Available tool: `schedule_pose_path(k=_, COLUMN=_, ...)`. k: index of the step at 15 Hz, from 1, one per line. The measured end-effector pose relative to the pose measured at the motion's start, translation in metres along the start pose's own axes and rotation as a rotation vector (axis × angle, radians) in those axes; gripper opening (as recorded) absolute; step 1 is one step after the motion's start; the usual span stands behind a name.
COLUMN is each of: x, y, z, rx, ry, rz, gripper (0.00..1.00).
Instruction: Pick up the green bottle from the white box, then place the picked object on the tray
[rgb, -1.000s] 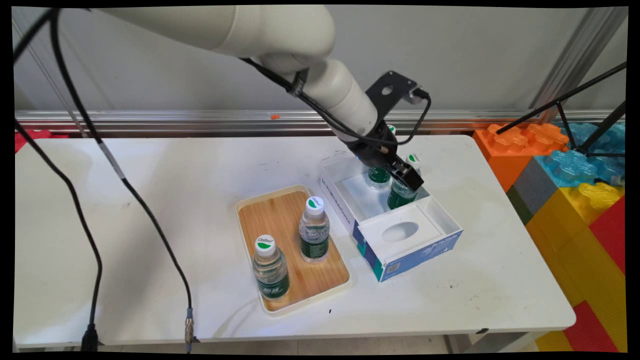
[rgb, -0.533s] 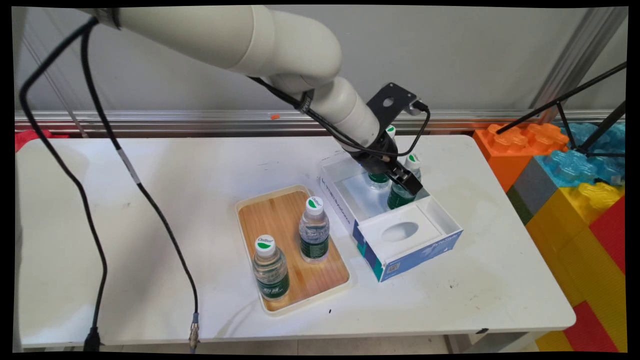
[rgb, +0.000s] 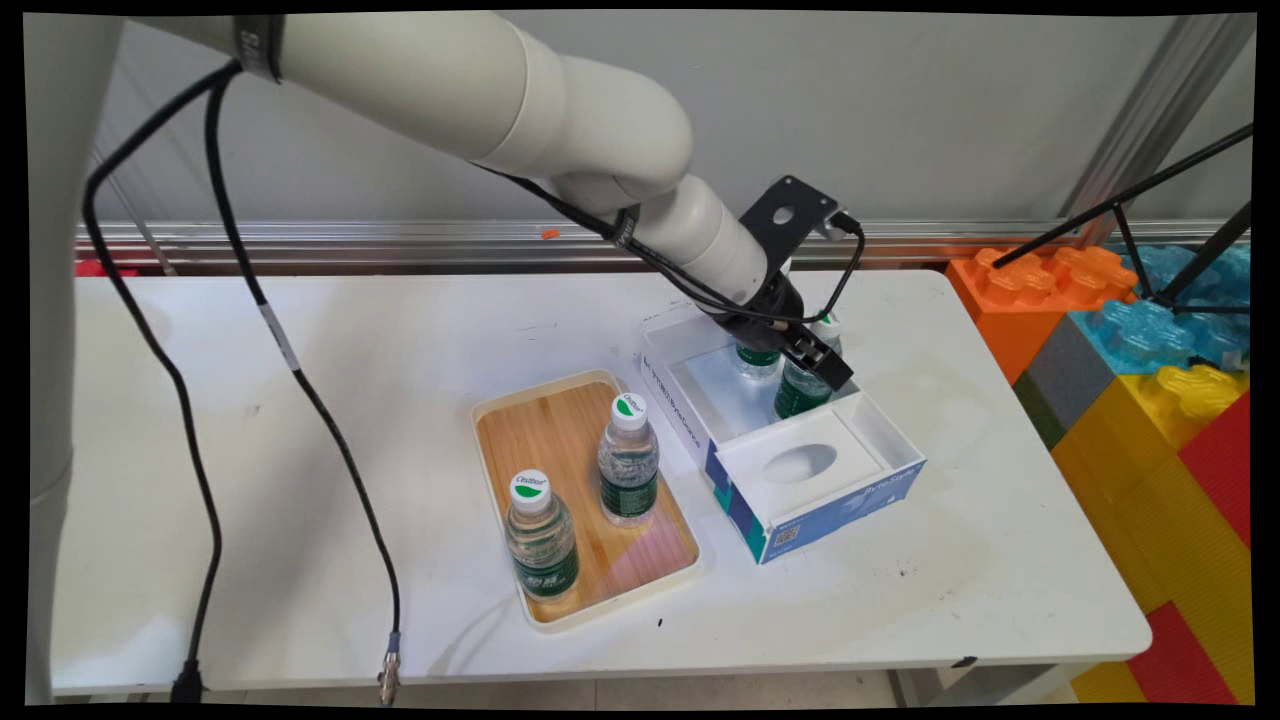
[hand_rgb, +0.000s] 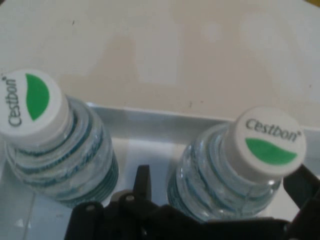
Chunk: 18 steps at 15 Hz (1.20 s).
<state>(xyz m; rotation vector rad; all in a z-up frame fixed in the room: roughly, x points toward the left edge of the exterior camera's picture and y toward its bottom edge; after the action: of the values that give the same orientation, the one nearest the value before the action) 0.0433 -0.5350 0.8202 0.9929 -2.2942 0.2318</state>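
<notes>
My gripper (hand_rgb: 222, 187) stands open around the right-hand bottle (hand_rgb: 240, 167) inside the white box (rgb: 790, 450), one finger (hand_rgb: 142, 182) between it and the second bottle (hand_rgb: 55, 145). Beside the box, a wooden tray (rgb: 560, 440) on the table (rgb: 350, 340) carries two more bottles (rgb: 628, 460).

White caps (hand_rgb: 270, 143) bear green swooshes (lettering grey); bottle labels (rgb: 629, 495) green.

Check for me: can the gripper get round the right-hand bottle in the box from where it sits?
Probably yes. In the hand view the gripper has a finger on each side of that bottle, open. The second bottle stands clear, and the box wall is behind.
</notes>
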Motion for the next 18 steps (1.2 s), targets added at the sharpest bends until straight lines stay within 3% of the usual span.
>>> schedule_pose_path(k=6, x=-0.001, y=-0.002, z=0.011, rx=0.004, ry=0.023, rz=0.023, gripper=1.0)
schedule_pose_path(k=7, x=-0.002, y=-0.001, z=0.011, rx=0.0, ry=0.019, rz=0.032, gripper=0.0)
schedule_pose_path(k=13, x=-0.007, y=0.002, z=0.008, rx=-0.015, ry=0.014, rz=0.044, gripper=0.0)
schedule_pose_path(k=18, x=0.008, y=0.001, z=-0.023, rx=-0.008, ry=0.067, rz=0.049, gripper=0.0)
